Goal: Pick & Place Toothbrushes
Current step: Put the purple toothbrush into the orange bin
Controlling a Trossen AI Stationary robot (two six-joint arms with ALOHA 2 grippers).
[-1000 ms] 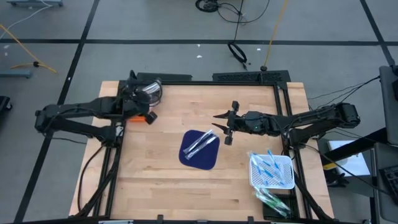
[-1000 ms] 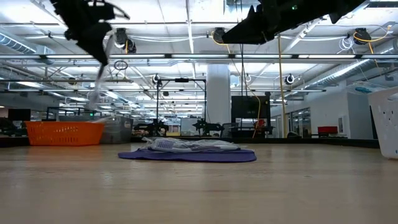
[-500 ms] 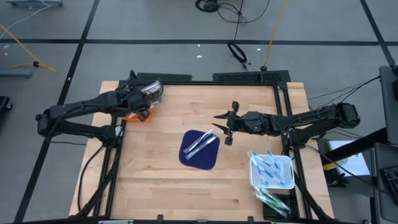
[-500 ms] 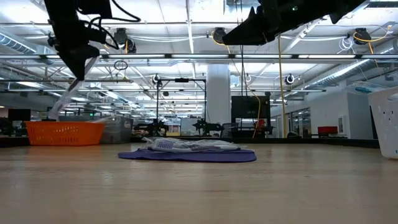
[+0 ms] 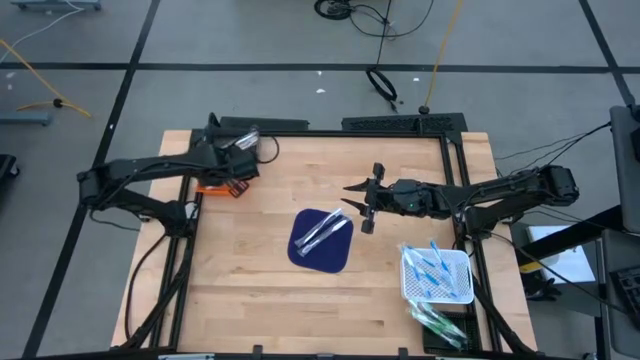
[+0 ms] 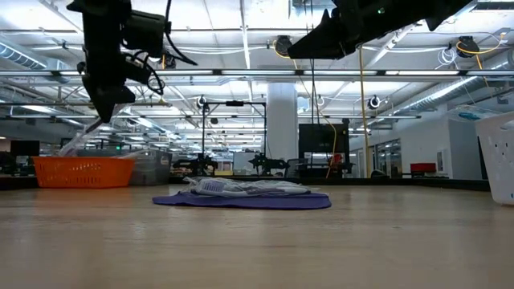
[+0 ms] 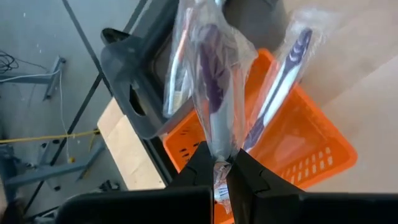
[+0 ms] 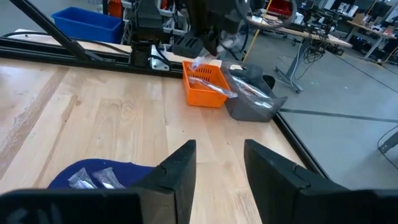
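My left gripper (image 5: 232, 172) hangs over the orange basket (image 5: 216, 186) at the table's far left and is shut on a toothbrush in a clear wrapper (image 7: 214, 93). Another wrapped toothbrush (image 7: 280, 87) leans in the orange basket (image 7: 305, 155). My right gripper (image 5: 356, 207) hovers open beside the dark blue mat (image 5: 322, 242), above its far right edge. Two wrapped toothbrushes (image 5: 323, 230) lie flat on the mat. More blue toothbrushes lie in the white basket (image 5: 437, 276), and green ones (image 5: 440, 322) lie in front of it. My left gripper pinches the wrapper's end (image 7: 219, 167) between its two fingers. In the low view the wrapper (image 6: 80, 143) slants down below the fingers, clear of the table, its free end just above the orange basket (image 6: 84, 170).
A grey bin (image 8: 252, 99) stands beside the orange basket (image 8: 202, 84) at the far left corner. The white basket sits near the right edge. Bare wood lies in front of the mat and to its left. The black frame rail (image 5: 300, 126) runs along the far edge.
My left gripper has turned and come lower over the orange basket. The wrapped toothbrush, which hung nearly straight down a second ago, now slants with its free end close above the basket. My right arm has kept still.
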